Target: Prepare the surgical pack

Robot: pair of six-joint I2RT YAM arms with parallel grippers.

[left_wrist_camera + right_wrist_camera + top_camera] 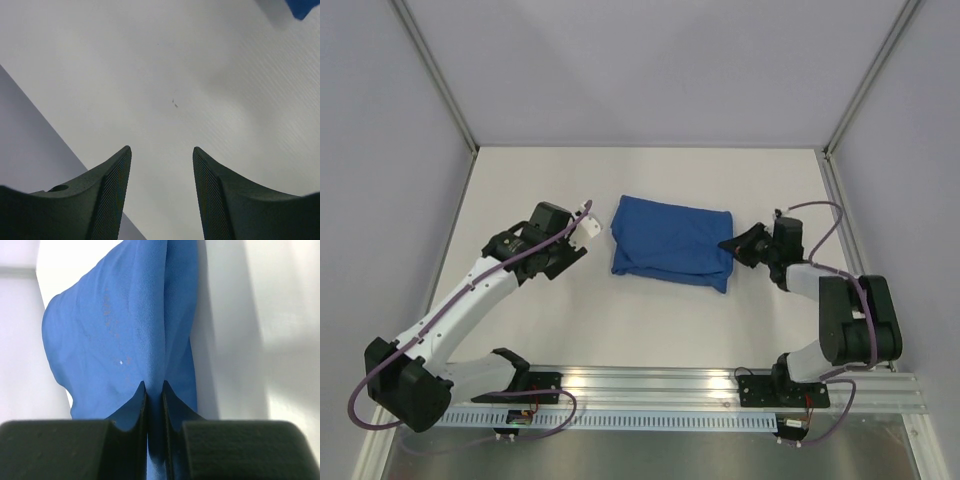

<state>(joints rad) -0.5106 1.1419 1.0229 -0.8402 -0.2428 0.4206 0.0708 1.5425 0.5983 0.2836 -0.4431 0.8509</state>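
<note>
The surgical pack (671, 241) lies mid-table as a folded royal-blue cloth bundle. My right gripper (731, 243) is at its right end, shut on a pinched fold of the blue cloth (120, 340), which runs up between the narrow jaws at the right gripper (154, 386). My left gripper (582, 232) hangs a little left of the bundle, apart from it. In the left wrist view the left gripper (162, 150) is open over bare table, and only a blue corner of the pack (302, 7) shows at the top right.
White enclosure walls with metal corner posts (438, 78) ring the table on the left, back and right. A metal rail (720, 385) carrying both arm bases runs along the near edge.
</note>
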